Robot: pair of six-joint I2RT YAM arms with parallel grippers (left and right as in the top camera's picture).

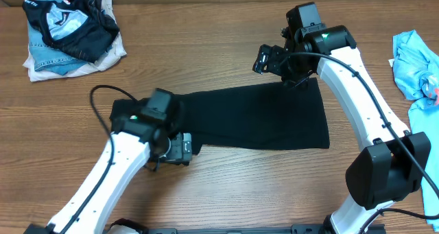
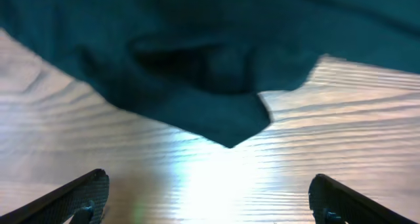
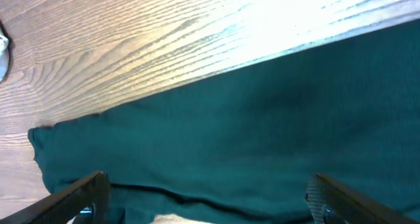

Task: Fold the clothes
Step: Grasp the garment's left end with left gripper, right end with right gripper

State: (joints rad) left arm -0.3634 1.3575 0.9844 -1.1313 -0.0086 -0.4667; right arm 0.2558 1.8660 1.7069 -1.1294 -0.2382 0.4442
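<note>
with the black t-shirt lying as a long band mid-way across the table, my left gripper and right gripper both spread wide and empty, i should pinch each edge squarely through every layer.

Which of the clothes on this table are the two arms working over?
The black garment spread flat in the middle. The patterned pile lies in the far left corner, the light blue one at the right edge.
</note>
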